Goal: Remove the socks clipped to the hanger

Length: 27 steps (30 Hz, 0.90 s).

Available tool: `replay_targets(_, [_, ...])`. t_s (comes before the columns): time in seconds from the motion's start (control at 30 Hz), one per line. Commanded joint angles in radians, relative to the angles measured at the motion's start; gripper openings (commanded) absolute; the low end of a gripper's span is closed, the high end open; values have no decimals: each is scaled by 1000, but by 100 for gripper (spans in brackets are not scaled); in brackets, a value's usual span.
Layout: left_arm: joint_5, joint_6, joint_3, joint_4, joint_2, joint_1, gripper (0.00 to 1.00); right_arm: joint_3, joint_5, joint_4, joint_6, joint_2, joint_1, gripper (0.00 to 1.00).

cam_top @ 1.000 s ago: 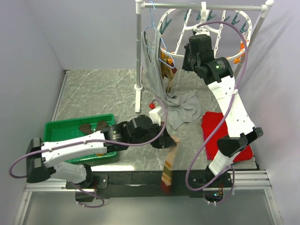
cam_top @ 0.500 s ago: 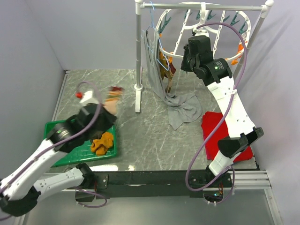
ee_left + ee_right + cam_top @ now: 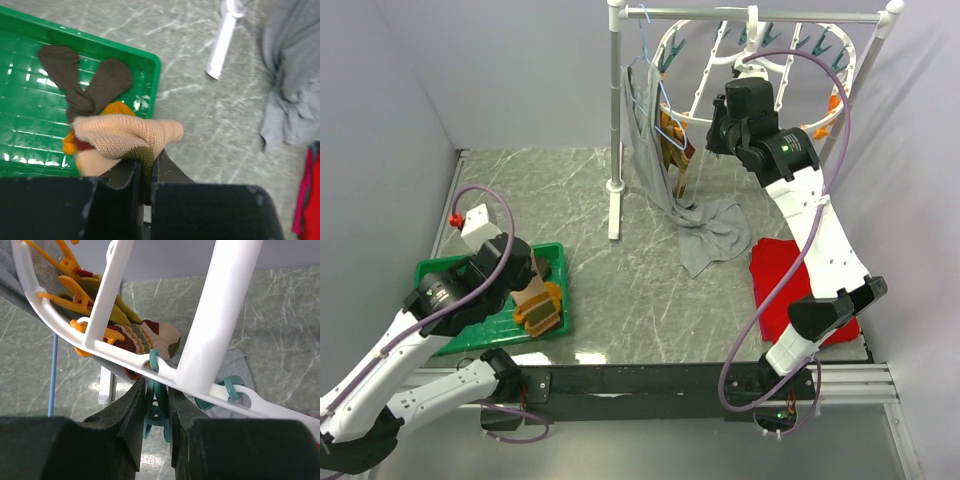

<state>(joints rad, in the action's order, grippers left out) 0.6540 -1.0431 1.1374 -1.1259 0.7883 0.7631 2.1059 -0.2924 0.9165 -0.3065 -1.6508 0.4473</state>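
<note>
The left fingers (image 3: 120,200) clench a tan sock (image 3: 125,135) above the tray (image 3: 145,57), lower left in the top view. The right fingers (image 3: 125,425) pinch a teal clip (image 3: 157,405) on the hanger (image 3: 220,315). A striped sock (image 3: 145,337) hangs just up-left of them, nearer this arm.

My left gripper (image 3: 145,170) pinches a tan sock (image 3: 130,135) at lower centre, over the green tray's (image 3: 30,150) right end. Two brown socks (image 3: 75,80) lie in the tray at upper left, and grey fabric (image 3: 295,75) fills the right.
</note>
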Motion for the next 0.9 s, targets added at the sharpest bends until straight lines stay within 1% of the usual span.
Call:
replay_targets(0.0, [68,-5,-33,38,-8,-30,1,-14,19,-16,1,54,8,4])
replay_targets(0.1, [61,38,-45,86,18,-68,1,-33,19,-24,0,59,8,4])
replay_targets(0.23, [73,133,-27,121,58,-137,1,-73,27,-41,-2,71,7,4])
replay_targets(0.33, [81,156,-13,127,84,-174,2,-89,29,-47,-5,74,7,4])
replay_targets(0.4, [35,149,-28,133,92,-189,16,-92,32,-50,-2,77,7,4])
replay_targets(0.43, [21,134,-39,141,89,-200,28,-92,30,-50,-2,77,8,4])
replay_targets(0.47, [10,120,-57,143,86,-202,63,-90,30,-50,0,77,7,5])
replay_targets(0.5, [3,108,-65,141,85,-202,76,-87,32,-47,0,75,7,5])
replay_targets(0.53, [6,76,-65,124,83,-203,86,-84,33,-45,1,75,8,5])
replay_targets(0.57, [7,63,-62,118,81,-203,99,-83,33,-45,1,77,7,5])
replay_targets(0.6, [6,57,-56,118,78,-203,97,-81,33,-42,3,77,7,5])
replay_targets(0.7, [-8,46,-7,115,78,-203,97,-80,32,-38,6,82,8,6])
replay_targets(0.73, [-37,52,8,121,78,-202,96,-80,32,-36,7,83,7,6])
replay_targets(0.77, [-80,66,28,174,72,-202,98,-78,33,-34,7,83,8,6])
replay_targets(0.8, [-133,92,27,228,63,-202,99,-78,36,-33,9,83,7,6])
replay_targets(0.83, [-201,151,15,294,49,-202,95,-73,42,-31,7,83,5,7])
replay_targets(0.87, [-388,175,-42,389,14,-203,89,-69,48,-28,7,82,7,7])
